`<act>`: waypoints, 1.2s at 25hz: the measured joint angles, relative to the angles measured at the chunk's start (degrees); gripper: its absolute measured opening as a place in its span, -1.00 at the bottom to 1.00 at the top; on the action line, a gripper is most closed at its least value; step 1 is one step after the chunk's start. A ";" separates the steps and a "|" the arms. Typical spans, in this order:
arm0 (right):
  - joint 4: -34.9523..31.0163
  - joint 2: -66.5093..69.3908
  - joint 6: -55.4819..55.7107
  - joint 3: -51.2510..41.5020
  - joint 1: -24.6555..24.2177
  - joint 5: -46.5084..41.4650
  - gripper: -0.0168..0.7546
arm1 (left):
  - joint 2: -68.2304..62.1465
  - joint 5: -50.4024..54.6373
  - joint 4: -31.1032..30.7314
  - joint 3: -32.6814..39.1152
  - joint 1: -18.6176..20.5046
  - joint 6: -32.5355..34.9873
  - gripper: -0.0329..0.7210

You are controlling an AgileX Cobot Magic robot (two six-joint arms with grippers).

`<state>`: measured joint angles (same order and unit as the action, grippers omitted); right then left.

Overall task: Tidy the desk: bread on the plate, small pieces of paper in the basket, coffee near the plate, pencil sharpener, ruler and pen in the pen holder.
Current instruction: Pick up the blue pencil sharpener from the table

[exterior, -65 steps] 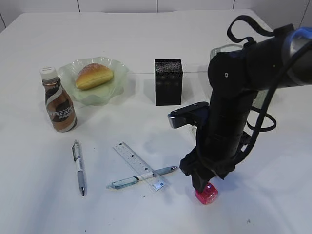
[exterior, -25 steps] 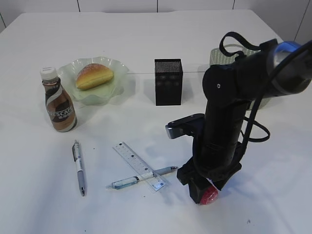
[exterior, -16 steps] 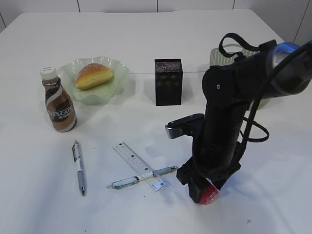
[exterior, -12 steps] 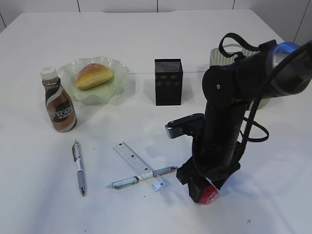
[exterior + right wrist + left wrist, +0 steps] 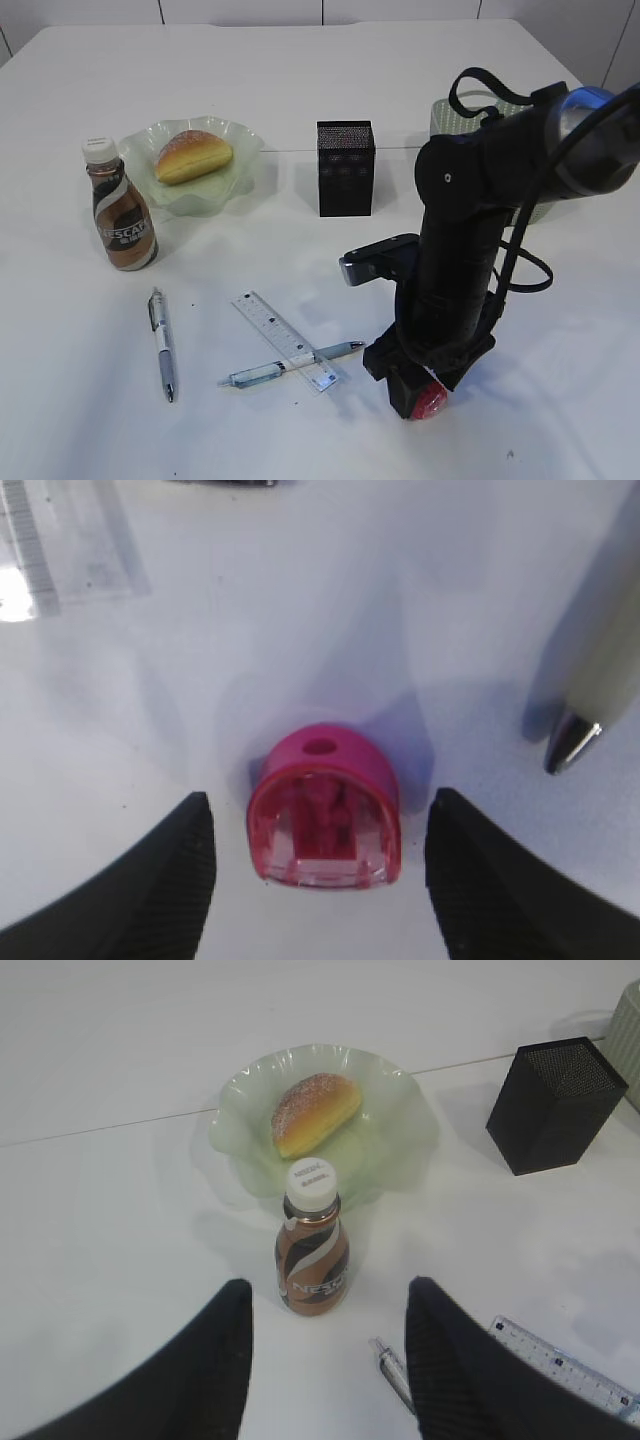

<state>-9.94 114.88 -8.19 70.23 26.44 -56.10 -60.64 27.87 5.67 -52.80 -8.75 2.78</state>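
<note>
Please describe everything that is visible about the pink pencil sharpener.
The pink pencil sharpener is a small dome-shaped piece of glossy plastic: an opaque pink top with one round hole, and a translucent pink casing whose inside is blurred. It lies on the white table, apart from the ruler and pens. The right gripper straddles it with open jaws, a visible gap on each side, so nothing but the table touches it.
</note>
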 joint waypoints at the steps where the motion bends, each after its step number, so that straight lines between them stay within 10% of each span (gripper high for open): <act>1: 0.00 0.00 0.00 0.00 0.00 -0.01 0.38 | 0.00 0.00 0.00 0.00 0.00 0.00 0.01; 20: 0.36 1.19 0.00 0.00 0.00 0.32 0.37 | 0.00 0.00 -0.10 0.00 0.00 0.00 0.01; 30: 1.34 1.29 0.00 0.11 0.00 0.67 -0.07 | 0.00 0.00 -0.20 0.00 0.00 0.00 0.01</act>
<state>-8.60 116.17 -8.19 70.34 26.44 -55.43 -60.64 27.87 5.46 -52.80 -8.75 2.78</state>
